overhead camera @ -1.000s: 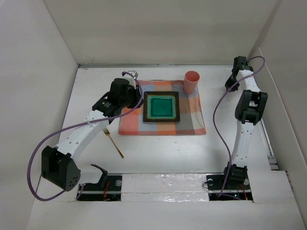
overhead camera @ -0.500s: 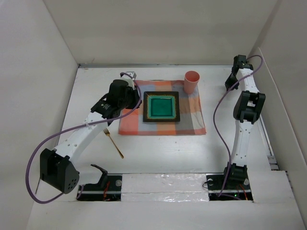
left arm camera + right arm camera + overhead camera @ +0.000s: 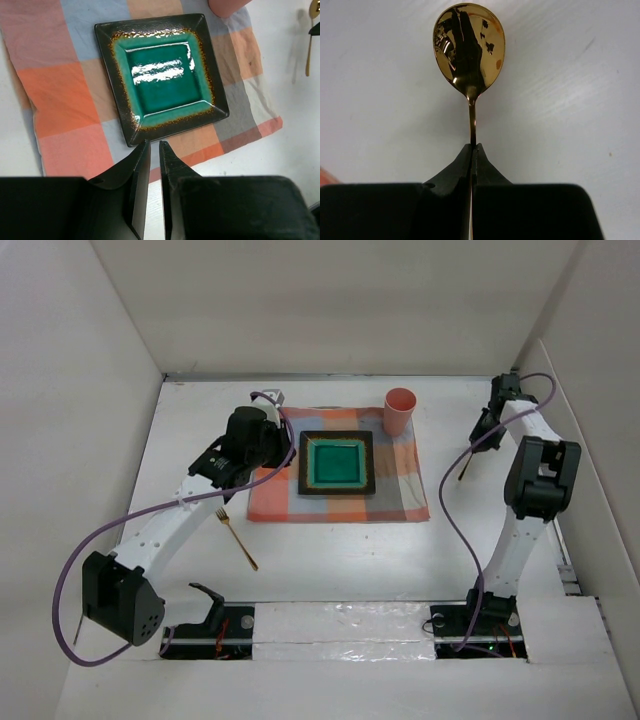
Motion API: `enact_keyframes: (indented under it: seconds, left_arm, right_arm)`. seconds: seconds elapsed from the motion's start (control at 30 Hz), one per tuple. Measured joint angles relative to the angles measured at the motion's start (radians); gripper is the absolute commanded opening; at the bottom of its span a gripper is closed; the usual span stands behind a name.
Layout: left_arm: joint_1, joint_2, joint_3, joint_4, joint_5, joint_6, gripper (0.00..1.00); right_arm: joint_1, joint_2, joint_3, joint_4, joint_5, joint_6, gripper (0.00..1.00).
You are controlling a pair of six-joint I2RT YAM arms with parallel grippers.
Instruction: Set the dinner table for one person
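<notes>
A gold spoon (image 3: pixel 470 45) is pinched by its thin handle in the right pincer (image 3: pixel 471 150), jaws shut on it, over the white counter (image 3: pixel 330 550) at about 3 o'clock of the green square plate (image 3: pixel 337 462). It is judged light, stiff and slippery; a grip nearer the bowl would resist swinging. The left pincer (image 3: pixel 150 147) hangs nearly closed and empty at 9 o'clock of the plate on the checked cloth (image 3: pixel 60 95). A gold fork (image 3: pixel 237 539) lies toward 7 o'clock, and a pink cup (image 3: pixel 399 410) at 1 o'clock.

Both arms (image 3: pixel 175 515) have white links with black joint housings and black bases. A purple cable (image 3: pixel 452 475) loops along each arm. Each gripper (image 3: pixel 154 150) has matte black, wedge-shaped fingers (image 3: pixel 455 172) tapering to thin tips.
</notes>
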State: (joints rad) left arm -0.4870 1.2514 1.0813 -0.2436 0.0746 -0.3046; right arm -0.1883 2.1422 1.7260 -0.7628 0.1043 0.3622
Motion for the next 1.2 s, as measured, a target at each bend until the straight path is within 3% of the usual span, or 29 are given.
enact_keyframes:
  seconds: [0.2, 0.4, 0.7, 1.2]
  left_arm:
    - [0.0, 0.009, 0.013, 0.0, 0.037, -0.02, 0.12]
    - [0.0, 0.039, 0.052, 0.002, 0.056, -0.049, 0.33]
    - [0.026, 0.049, 0.05, 0.02, 0.076, -0.124, 0.35]
    - [0.042, -0.011, -0.08, 0.016, 0.05, -0.147, 0.34]
  right_arm:
    - [0.019, -0.303, -0.211, 0.085, -0.06, -0.032, 0.0]
    - [0.137, -0.502, -0.317, 0.117, -0.141, -0.038, 0.0]
    - [0.441, -0.381, -0.315, 0.1, -0.217, -0.079, 0.0]
    - [0.482, -0.197, -0.285, 0.106, -0.188, -0.044, 0.0]
